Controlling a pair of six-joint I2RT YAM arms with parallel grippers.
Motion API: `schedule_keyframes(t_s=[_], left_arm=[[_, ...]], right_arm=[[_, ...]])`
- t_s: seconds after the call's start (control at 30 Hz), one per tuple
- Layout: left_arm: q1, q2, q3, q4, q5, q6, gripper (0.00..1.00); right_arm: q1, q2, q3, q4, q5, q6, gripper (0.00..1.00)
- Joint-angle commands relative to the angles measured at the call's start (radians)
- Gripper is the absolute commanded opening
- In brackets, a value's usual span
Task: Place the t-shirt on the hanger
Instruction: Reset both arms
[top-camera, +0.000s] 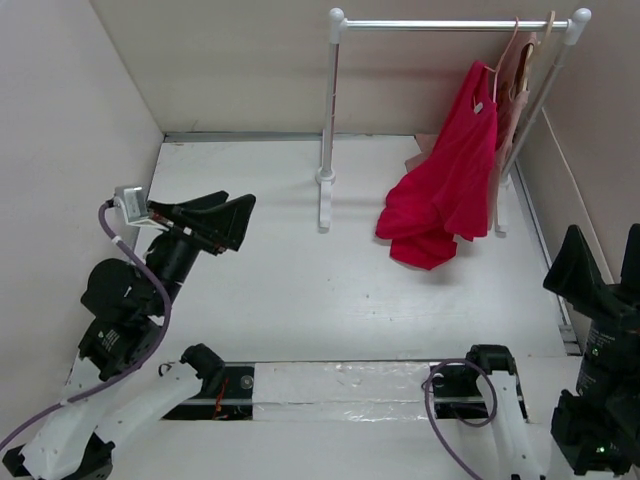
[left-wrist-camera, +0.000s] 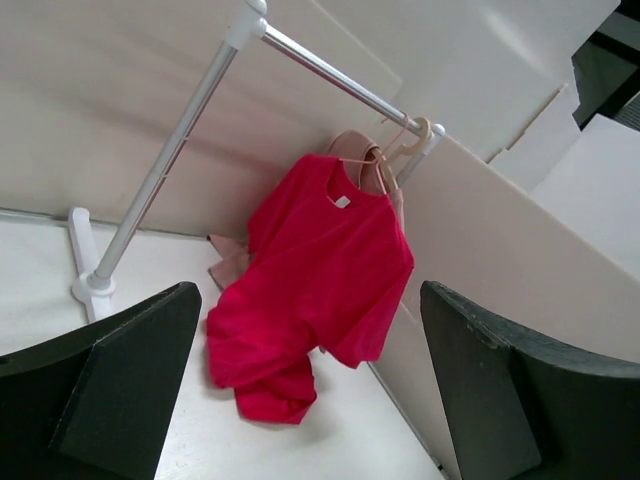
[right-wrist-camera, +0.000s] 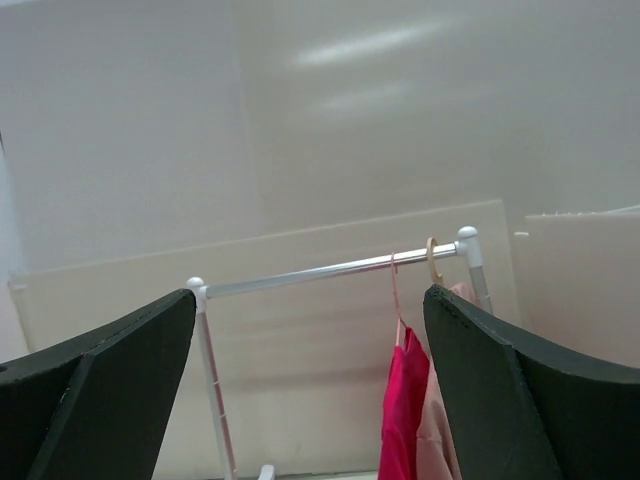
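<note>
Seemingly the job is all but done: the bright crimson-red cloth t-shirt (top-camera: 447, 180) hangs by its neck from the thin salmon-pink wire hanger (right-wrist-camera: 395, 298), which is hooked on the white metal rail (top-camera: 450, 24). It lies well ahead of the left claw (top-camera: 232, 205), framed between its wide-spread fingers. It is also ahead of the right claw (top-camera: 604, 245), equally wide and empty, towards that claw's right finger. The hem slumps crumpled near the white surface (top-camera: 280, 290). Whether both shoulders are seated I cannot tell.
</note>
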Motion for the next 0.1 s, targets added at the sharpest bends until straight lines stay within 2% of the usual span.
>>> schedule_keyframes(t_s=[0.0, 0.07], left_arm=[[0.002, 0.003, -0.005, 0.016, 0.015, -0.001, 0.89], [0.002, 0.005, -0.014, 0.016, 0.023, -0.012, 0.9]], right_arm=[[0.008, 0.032, 0.002, -0.086, 0.022, -0.016, 1.0], [0.008, 0.052, 0.0, -0.081, 0.001, -0.015, 1.0]])
